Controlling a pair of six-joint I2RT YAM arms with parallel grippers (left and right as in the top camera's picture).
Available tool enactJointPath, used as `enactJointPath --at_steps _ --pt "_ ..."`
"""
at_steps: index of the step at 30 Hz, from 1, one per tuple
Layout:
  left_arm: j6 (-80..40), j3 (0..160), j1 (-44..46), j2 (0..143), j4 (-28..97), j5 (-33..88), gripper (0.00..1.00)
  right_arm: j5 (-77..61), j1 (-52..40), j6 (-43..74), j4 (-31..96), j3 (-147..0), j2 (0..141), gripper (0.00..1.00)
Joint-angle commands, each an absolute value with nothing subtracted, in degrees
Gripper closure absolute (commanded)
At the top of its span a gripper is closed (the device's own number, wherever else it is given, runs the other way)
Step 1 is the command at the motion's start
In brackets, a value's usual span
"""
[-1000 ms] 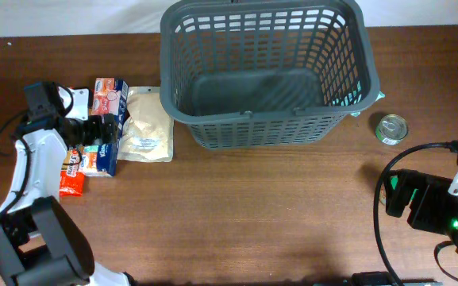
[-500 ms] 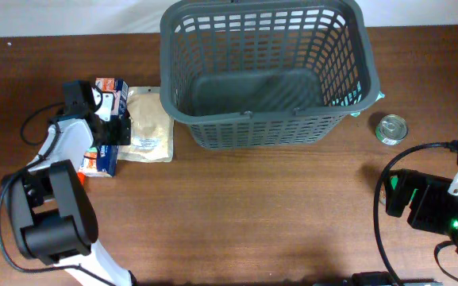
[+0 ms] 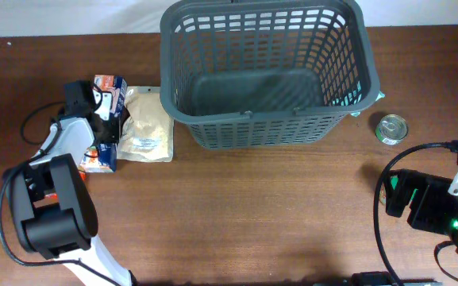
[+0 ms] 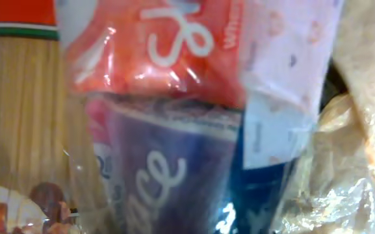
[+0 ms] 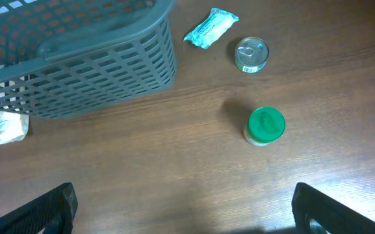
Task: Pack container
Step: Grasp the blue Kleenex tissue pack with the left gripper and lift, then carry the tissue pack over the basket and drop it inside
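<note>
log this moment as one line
left gripper: at packets left of container, grip unclear | right gripper: open, holding nothing | container: empty

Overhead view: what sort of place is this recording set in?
Probably a lab bench staged for grocery packing: a brown wooden table holds a grey shopping basket, food packets beside it and a tin can, with a robot arm reaching in.

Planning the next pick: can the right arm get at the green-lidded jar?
Probably yes: the green-lidded jar stands alone on bare wood, clear of the tin can and container, ahead of the right arm's open fingers.
</note>
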State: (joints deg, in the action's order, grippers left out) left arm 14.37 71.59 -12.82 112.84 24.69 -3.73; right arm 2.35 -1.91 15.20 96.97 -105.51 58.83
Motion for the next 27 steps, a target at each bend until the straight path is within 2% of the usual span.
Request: enactJointPath --at_steps 1,15,23,27 --pt "12.88 73.41 -13.02 110.96 24.93 -3.46 0.97 3.29 -1.85 15.75 97.30 -105.16 58.96 0.01" --pt "11.84 79.24 -12.32 88.33 27.35 -2.72 0.98 3.29 -1.85 15.75 97.30 -105.16 58.96 0.01" --pt "31.09 90.39 0.73 79.26 27.90 -2.72 0.98 3.29 -1.85 15.75 97.30 -105.16 58.96 0.01" --pt "43.27 95.24 8.38 80.03 26.98 4.45 0.99 3.29 -1.85 15.75 97.30 -105.16 58.96 0.01"
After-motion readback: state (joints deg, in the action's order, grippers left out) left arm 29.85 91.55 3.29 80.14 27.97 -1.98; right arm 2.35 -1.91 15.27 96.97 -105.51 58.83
